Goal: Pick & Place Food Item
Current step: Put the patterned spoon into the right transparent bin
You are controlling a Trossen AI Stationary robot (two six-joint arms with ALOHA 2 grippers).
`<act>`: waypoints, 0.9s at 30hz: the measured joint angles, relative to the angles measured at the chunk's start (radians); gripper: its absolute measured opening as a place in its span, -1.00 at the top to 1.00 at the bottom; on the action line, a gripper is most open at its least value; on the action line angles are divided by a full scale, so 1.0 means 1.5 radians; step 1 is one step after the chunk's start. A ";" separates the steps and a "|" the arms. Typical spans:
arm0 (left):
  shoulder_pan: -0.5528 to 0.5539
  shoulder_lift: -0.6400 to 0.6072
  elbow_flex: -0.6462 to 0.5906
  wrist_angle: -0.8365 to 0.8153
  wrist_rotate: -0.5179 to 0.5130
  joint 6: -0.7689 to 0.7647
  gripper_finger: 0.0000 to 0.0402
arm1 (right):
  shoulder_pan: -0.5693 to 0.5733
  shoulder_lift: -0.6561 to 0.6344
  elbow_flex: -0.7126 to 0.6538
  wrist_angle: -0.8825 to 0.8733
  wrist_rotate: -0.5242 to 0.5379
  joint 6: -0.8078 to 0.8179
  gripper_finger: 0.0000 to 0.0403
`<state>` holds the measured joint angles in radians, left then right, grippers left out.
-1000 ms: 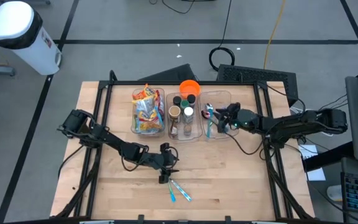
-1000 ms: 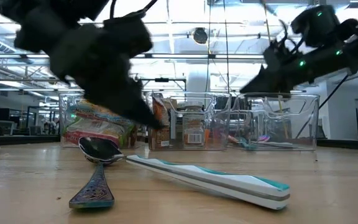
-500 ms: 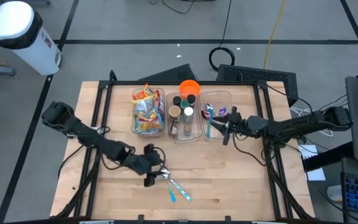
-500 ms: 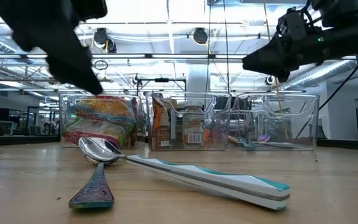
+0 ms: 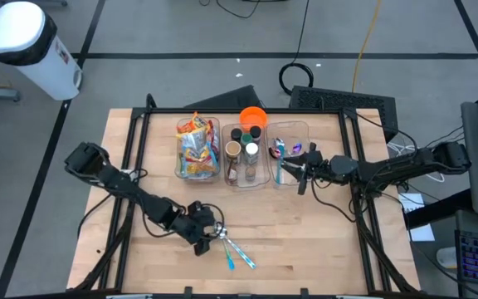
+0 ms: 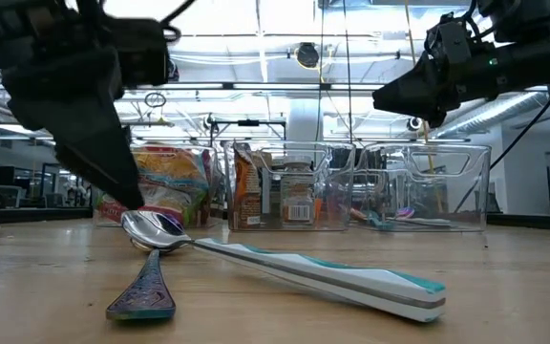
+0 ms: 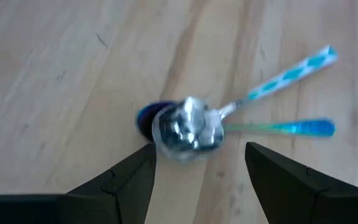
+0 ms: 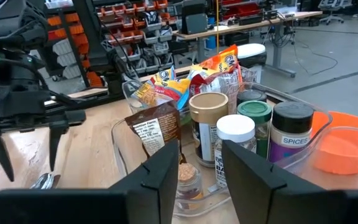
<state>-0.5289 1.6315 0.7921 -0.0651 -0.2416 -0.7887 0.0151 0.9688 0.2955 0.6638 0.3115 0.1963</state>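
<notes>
Left claw open over spoons; right claw beside bins

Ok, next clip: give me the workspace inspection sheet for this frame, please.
Surface: pale wooden table top, black frame rails.
Job's things: clear plastic bin of colourful snack packets; clear bin of spice jars.
Clutter: shiny metal spoon and teal-and-white handled utensil lying near the front edge; clear bin of small utensils; orange bowl.
Grippers: left tool open, low over the spoon bowl; right tool raised beside the utensil bin, holding nothing visible.
Cables: black coil on the floor behind.
Surroundings: white bin.
</notes>
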 joint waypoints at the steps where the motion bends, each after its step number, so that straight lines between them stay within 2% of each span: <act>1: 0.005 0.002 0.000 0.005 0.004 -0.012 -0.27 | 0.000 0.000 0.000 -0.001 0.000 0.000 0.43; 9: 0.031 0.003 0.001 -0.012 0.021 -0.060 -0.24 | 0.000 0.000 0.000 -0.007 0.000 0.000 0.43; 20: 0.037 0.003 0.001 -0.013 0.039 -0.069 0.28 | 0.000 0.000 0.000 -0.007 0.000 0.000 0.43; 27: 0.037 0.003 0.001 -0.010 0.024 -0.037 0.38 | 0.000 0.000 0.000 -0.008 0.000 0.001 0.43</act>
<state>-0.4740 1.6367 0.7929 -0.0795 -0.2061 -0.8447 0.0151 0.9688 0.2955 0.6522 0.3116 0.1970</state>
